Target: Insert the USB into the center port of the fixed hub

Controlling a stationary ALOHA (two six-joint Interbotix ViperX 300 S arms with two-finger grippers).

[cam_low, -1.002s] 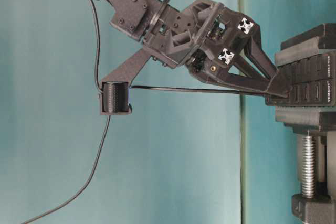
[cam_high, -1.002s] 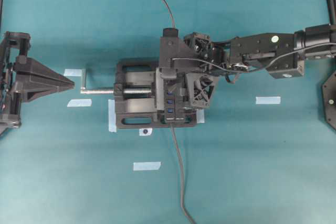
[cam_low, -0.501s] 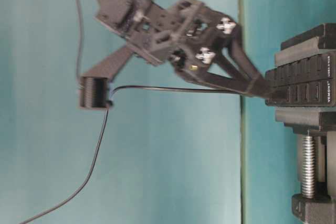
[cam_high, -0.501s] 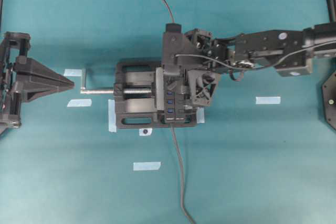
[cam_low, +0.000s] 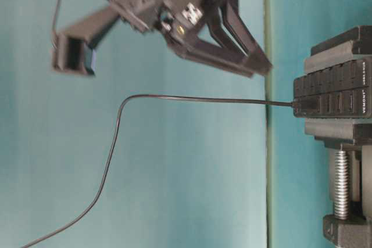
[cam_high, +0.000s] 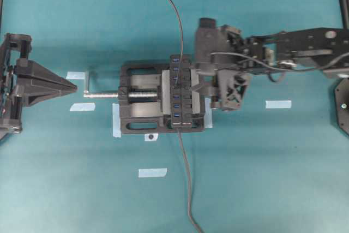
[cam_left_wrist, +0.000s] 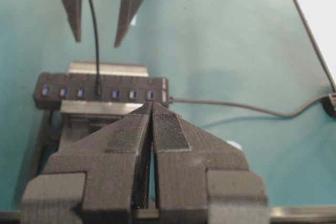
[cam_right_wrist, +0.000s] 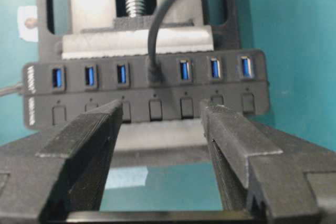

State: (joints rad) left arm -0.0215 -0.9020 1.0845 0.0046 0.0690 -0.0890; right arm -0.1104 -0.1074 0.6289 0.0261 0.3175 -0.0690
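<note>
While the teal table mat [cam_high: 262,178] bore scattered pale tape strips [cam_high: 152,172], the USB [cam_right_wrist: 153,75] sat plugged in the center port of the fixed hub [cam_right_wrist: 147,86] clamped in the vise [cam_high: 136,102], right gripper [cam_right_wrist: 160,129] spread and empty, left gripper [cam_left_wrist: 151,129] pressed together

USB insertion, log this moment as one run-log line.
USB: seated in center port | fixed hub: clamped in vise | right hand: open, off the cable | left hand: shut, idle
</note>
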